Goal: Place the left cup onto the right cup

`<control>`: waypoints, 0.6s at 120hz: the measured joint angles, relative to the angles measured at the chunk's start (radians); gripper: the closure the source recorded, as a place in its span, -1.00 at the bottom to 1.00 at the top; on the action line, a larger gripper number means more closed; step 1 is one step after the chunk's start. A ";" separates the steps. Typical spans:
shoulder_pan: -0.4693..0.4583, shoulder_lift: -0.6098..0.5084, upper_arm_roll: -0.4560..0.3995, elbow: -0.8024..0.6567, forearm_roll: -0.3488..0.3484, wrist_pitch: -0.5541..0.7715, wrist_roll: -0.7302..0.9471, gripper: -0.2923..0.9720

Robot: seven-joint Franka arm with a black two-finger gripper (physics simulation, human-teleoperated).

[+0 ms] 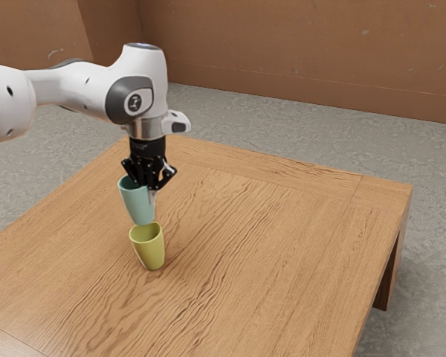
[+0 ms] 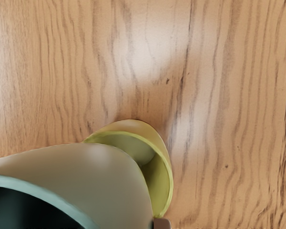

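Observation:
A teal cup hangs tilted from my gripper, which is shut on its rim. Its base sits at the mouth of a yellow-green cup that stands on the wooden table. In the wrist view the teal cup looms large and blurred just under my hand, covering part of the yellow-green cup, whose open mouth and inner wall show beside it.
The table's far edge and its corner at the exterior view's right lie well away from the cups. Grey floor and a brown wall surround the table.

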 joint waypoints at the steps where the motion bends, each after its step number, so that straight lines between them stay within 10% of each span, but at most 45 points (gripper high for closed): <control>1: 0.000 -0.001 0.000 -0.001 0.000 0.000 -0.001 0.71; 72: -0.021 -0.067 -0.003 -0.104 0.022 0.080 -0.040 0.70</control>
